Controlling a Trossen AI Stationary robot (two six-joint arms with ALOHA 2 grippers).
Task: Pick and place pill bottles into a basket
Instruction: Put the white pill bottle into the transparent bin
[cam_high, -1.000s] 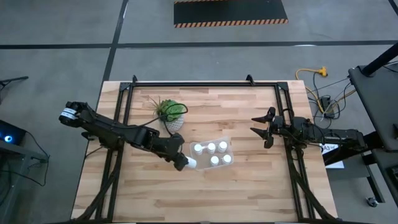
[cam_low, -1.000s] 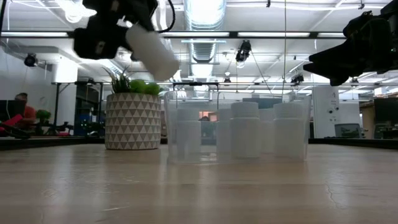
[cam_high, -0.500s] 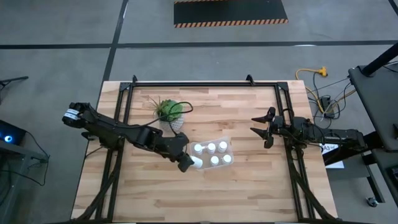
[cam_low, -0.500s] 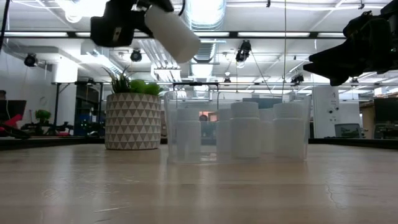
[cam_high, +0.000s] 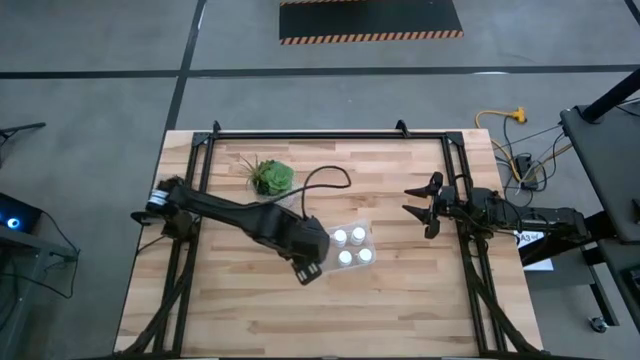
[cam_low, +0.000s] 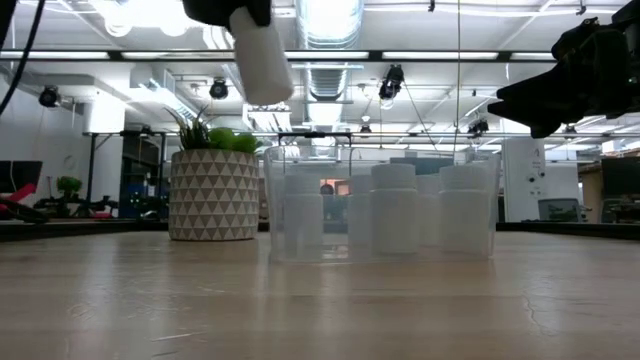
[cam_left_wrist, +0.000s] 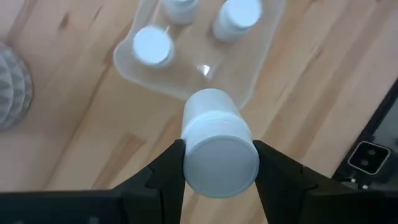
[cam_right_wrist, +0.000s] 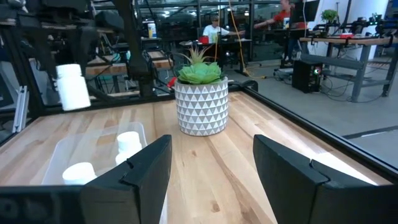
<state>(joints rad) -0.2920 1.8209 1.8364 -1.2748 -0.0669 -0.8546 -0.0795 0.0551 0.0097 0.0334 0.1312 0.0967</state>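
My left gripper hangs high over the near left corner of the clear basket, shut on a white pill bottle. In the low view the bottle stands almost upright in the air, above the basket's left wall. Several white pill bottles stand upright inside the basket, and my left arm hides the basket's left part from above. My right gripper is open and empty, raised near the table's right edge. My left gripper pinches the bottle's upper end between its two fingers, one on each side. The fingers come from above, pointing down. The bottle hangs below them almost upright, lifted clear, its lower end above the basket.
A green plant in a white patterned pot stands on the table left of and behind the basket. Black frame rails run along the table's far, left and right sides. Bare wood lies in front of the basket.
My left gripper has moved up and toward the table's right edge, over the basket's left part, and has tipped to point down. The bottle it holds has turned from slanting to almost upright and hangs higher than before.
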